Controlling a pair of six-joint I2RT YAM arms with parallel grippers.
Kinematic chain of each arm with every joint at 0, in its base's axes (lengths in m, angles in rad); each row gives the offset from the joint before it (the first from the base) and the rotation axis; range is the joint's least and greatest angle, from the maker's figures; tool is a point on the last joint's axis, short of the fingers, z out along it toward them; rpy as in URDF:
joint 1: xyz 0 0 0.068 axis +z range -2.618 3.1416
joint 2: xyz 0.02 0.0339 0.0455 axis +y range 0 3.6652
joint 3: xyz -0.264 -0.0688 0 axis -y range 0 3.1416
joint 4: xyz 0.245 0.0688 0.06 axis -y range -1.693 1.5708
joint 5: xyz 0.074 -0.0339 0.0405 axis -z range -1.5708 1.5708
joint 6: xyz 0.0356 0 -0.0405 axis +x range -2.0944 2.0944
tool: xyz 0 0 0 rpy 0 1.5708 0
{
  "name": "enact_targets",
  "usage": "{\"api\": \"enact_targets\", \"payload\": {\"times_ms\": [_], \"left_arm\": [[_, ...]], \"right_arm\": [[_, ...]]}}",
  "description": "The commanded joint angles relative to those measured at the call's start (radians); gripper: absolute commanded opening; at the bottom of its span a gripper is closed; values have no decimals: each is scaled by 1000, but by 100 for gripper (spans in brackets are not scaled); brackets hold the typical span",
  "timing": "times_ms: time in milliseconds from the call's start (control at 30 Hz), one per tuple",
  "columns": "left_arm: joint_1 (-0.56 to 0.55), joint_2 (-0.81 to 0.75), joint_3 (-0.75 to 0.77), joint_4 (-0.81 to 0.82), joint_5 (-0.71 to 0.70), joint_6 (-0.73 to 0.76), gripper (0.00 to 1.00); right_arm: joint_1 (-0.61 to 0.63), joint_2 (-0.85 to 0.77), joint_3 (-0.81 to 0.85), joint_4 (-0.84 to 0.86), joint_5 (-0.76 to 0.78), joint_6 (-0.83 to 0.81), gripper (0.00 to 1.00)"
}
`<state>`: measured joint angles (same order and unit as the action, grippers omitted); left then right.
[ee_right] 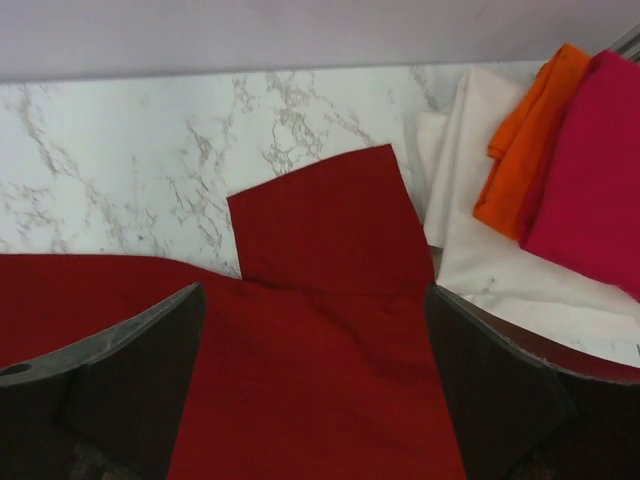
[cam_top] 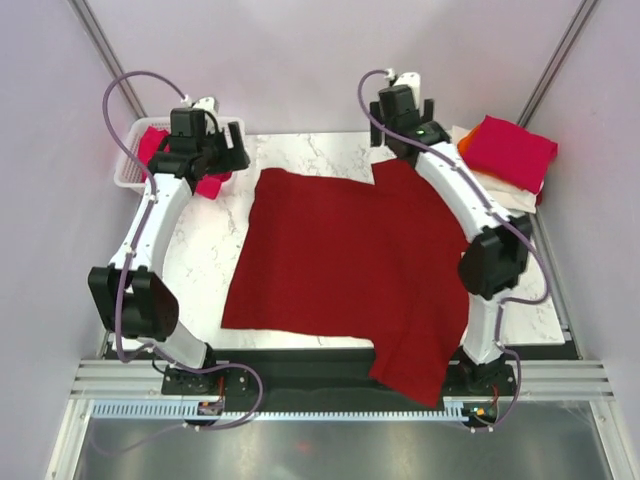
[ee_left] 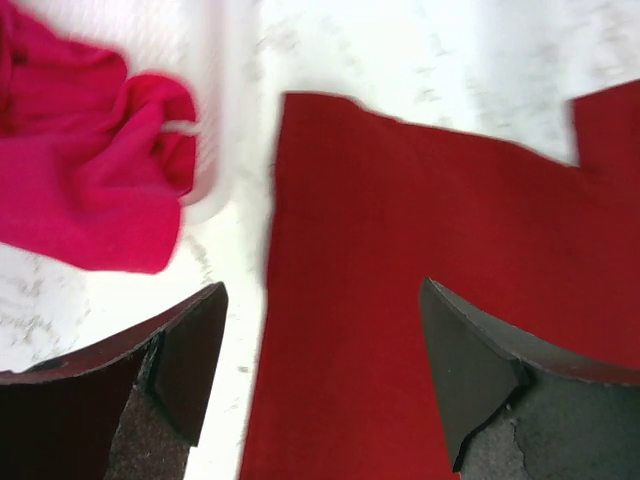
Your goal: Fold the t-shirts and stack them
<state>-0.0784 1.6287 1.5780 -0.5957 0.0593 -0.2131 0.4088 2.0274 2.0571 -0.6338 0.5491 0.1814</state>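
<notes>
A dark red t-shirt point(cam_top: 340, 260) lies spread flat on the marble table, and one lower corner hangs over the near edge. My left gripper point(cam_top: 222, 158) hovers at the shirt's back left corner. In the left wrist view the left gripper point(ee_left: 325, 300) is open over the red cloth point(ee_left: 400, 250), with nothing between its fingers point(ee_left: 190, 360). My right gripper point(cam_top: 405, 135) is at the back right. It stands open point(ee_right: 315, 300) above the red shirt point(ee_right: 320, 380), just short of its sleeve point(ee_right: 320, 220). Folded pink point(cam_top: 508, 150), orange point(ee_right: 520, 150) and cream point(ee_right: 500, 270) t-shirts are stacked at the back right.
A white mesh basket point(cam_top: 128, 172) stands at the back left and holds a crumpled pink t-shirt point(ee_left: 90, 190). Its wall point(ee_left: 215, 120) is close to my left gripper. Bare marble point(cam_top: 205, 250) shows left of the red shirt. Walls enclose the table.
</notes>
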Motion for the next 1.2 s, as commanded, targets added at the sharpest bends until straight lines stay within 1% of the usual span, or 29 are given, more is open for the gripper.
{"api": "enact_targets", "payload": {"times_ms": [0,33,67,100,167,200,233,300,333,400,433,533,567,633,733,800,1000,1167], "left_arm": [[-82,-141,-33,43,60,-49,84],[-93,-156,-61,57,68,-66,84],[-101,-159,-128,77,76,-80,84],[-104,-155,-160,120,109,-91,84],[-104,-136,-244,167,137,-135,82],[-104,-127,-269,186,151,-152,82],[-106,-118,-292,203,171,-175,81],[-113,-86,-338,218,183,-195,81],[-118,-75,-358,221,183,-213,80],[-136,-52,-381,231,160,-224,80],[-144,-44,-407,232,149,-235,80],[-162,-35,-469,261,109,-278,80],[-164,-35,-513,272,103,-288,80],[-170,-29,-561,293,86,-307,80],[-199,-26,-592,324,59,-304,80],[-222,-17,-602,346,27,-305,80],[-228,71,-635,381,2,-338,79],[-230,92,-671,382,-38,-365,78]], "right_arm": [[-1,-251,-105,152,-6,43,98],[-2,-268,-144,157,-17,53,98],[-5,-295,-219,160,-24,64,98],[-11,-303,-254,160,-37,76,98],[-48,-309,-352,171,-171,122,98],[-48,-303,-376,174,-172,133,98],[-63,-296,-396,177,-243,148,98],[-76,-248,-422,177,-303,159,98],[-88,-204,-410,177,-349,161,98],[-102,-155,-384,175,-385,164,98],[-117,-103,-346,169,-402,167,98],[-137,-23,-279,138,-402,165,98],[-143,31,-231,125,-390,164,98],[-159,106,-189,102,-393,164,98],[-172,198,-106,83,-436,161,98],[-177,234,-83,79,-458,171,98],[-176,375,7,79,-524,204,98],[-174,494,113,80,-658,254,98]]}}
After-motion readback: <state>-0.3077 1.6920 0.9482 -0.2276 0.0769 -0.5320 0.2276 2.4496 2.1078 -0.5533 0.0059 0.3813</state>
